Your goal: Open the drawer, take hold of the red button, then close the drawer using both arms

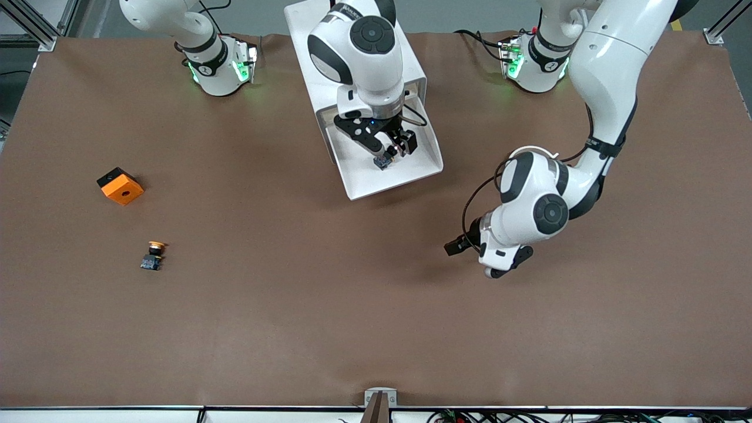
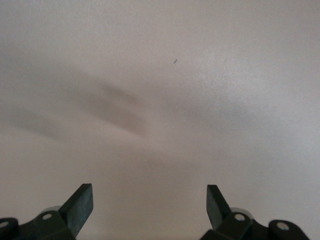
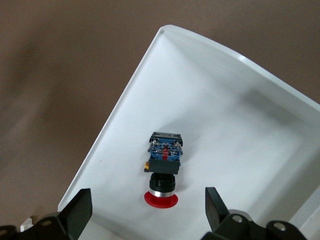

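Observation:
The drawer (image 1: 364,176) stands pulled out of the white cabinet (image 1: 305,41) toward the front camera. The button (image 1: 383,160) lies on its side on the drawer's white floor (image 3: 235,130); its red cap (image 3: 161,199) points at my right gripper and its blue-grey body (image 3: 165,150) points away. My right gripper (image 1: 395,150) hangs open just over the button. In the right wrist view the right gripper (image 3: 149,205) has one finger on each side of the cap, touching nothing. My left gripper (image 1: 499,267) waits open over bare table toward the left arm's end. The left wrist view shows the left gripper (image 2: 150,200) with only tabletop below.
An orange cube with a hole (image 1: 120,187) sits toward the right arm's end of the table. A like button with an orange-yellow cap (image 1: 154,255) lies nearer the front camera than the cube. A metal bracket (image 1: 380,399) is at the table's front edge.

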`<state>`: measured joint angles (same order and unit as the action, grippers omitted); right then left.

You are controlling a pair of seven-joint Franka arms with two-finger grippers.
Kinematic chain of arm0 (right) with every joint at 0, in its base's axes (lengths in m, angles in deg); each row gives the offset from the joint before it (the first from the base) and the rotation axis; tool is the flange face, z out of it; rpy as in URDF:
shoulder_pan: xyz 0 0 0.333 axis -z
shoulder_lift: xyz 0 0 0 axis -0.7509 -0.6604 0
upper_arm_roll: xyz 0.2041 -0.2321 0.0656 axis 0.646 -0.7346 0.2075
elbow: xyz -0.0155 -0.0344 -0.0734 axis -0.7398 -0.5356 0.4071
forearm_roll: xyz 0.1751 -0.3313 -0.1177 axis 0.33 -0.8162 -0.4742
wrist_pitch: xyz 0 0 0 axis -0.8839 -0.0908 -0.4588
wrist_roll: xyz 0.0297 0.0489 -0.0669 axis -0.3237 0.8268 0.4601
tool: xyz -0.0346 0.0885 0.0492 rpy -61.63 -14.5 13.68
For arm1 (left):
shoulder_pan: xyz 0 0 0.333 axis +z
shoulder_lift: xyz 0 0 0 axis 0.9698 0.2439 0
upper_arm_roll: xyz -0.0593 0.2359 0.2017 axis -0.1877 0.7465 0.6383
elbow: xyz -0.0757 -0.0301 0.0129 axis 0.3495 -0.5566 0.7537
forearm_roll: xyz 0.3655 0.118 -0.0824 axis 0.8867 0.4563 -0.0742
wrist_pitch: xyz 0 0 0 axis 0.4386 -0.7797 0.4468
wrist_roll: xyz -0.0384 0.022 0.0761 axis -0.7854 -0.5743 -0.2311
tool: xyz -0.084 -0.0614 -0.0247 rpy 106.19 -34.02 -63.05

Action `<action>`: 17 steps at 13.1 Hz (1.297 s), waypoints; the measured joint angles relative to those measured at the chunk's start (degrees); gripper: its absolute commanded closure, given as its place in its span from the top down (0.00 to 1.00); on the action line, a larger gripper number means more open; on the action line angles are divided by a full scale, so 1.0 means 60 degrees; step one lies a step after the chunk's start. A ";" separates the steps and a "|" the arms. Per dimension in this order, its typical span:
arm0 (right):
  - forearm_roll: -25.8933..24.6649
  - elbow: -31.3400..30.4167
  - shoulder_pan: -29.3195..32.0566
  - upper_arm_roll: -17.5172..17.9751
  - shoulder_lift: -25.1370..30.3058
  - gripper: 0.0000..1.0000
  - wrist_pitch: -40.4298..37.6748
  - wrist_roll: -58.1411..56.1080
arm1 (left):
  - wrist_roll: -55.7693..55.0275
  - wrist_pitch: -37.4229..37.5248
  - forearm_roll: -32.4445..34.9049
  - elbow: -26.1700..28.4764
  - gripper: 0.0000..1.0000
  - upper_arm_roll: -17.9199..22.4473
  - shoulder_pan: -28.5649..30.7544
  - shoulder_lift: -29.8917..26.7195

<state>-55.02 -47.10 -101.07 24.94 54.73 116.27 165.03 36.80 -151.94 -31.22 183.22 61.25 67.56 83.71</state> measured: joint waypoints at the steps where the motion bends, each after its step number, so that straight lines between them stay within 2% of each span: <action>1: -0.0134 -0.0001 -0.0001 -0.0003 -0.0137 1.00 0.0001 -0.0100 | 0.0130 -0.0184 0.0067 0.0336 1.00 -0.0011 -0.0009 -0.0153; 3: -0.0303 0.0000 -0.0023 -0.0003 -0.0456 1.00 0.0019 -0.0196 | 0.0262 -0.0389 0.0409 0.0823 1.00 -0.0025 -0.0177 -0.0410; 6: -0.0401 0.0009 -0.0056 -0.0003 -0.0753 1.00 0.0065 -0.0229 | 0.0035 -0.0473 0.1578 0.0949 1.00 -0.0033 -0.0487 -0.0565; 14: -0.0430 0.0039 -0.0056 -0.0024 -0.0876 1.00 0.0099 -0.0229 | 0.0048 0.0371 0.1707 0.0195 1.00 -0.0212 -0.0634 -0.0804; 15: -0.0429 0.0039 -0.0057 -0.0024 -0.0911 0.93 0.0160 -0.0228 | 0.0053 0.0461 0.1760 0.0184 1.00 -0.0229 -0.0635 -0.0806; 17: -0.0428 0.0039 -0.0061 -0.0021 -0.0944 0.69 0.0212 -0.0222 | 0.0053 0.0633 0.2025 0.0186 1.00 -0.0229 -0.0629 -0.0804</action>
<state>-57.60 -46.87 -101.43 24.81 49.07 117.54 163.69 37.12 -148.14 -19.07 184.34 59.88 63.78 78.89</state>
